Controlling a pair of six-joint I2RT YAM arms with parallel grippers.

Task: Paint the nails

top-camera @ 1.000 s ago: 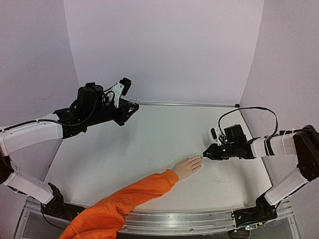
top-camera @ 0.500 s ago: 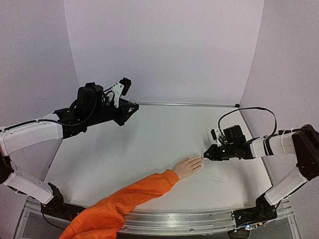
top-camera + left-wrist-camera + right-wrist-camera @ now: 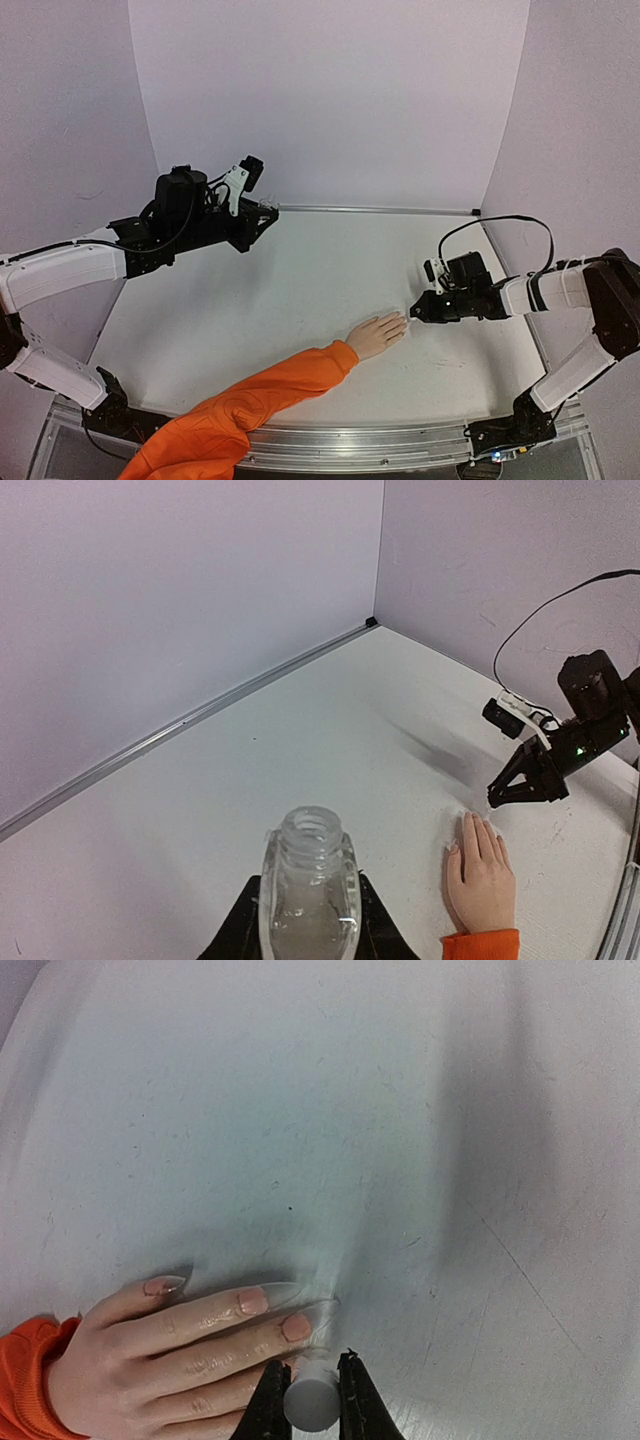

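Basically no change in the last sec: right gripper (image 3: pixel 310 1388) stays clamped on the white cap (image 3: pixel 310 1407), parked at the nails (image 3: pixel 295 1327), lower left of the wrist view. Left gripper (image 3: pixel 262 215) is clamped on the open bottle (image 3: pixel 306 880), upper left. You're prob mid-stroke or stalled.

Nails (image 3: pixel 252 1302): peach-pink, glossy, barely off skin tone. Three show clearly in the right wrist view, each seeming to run out into a clear pointed tip. The mannequin hand (image 3: pixel 377 335) lies flat, palm down. In the top view, fingertips point to 2 o'clock and the orange sleeve (image 3: pixel 270 390) trails to 8 o'clock.
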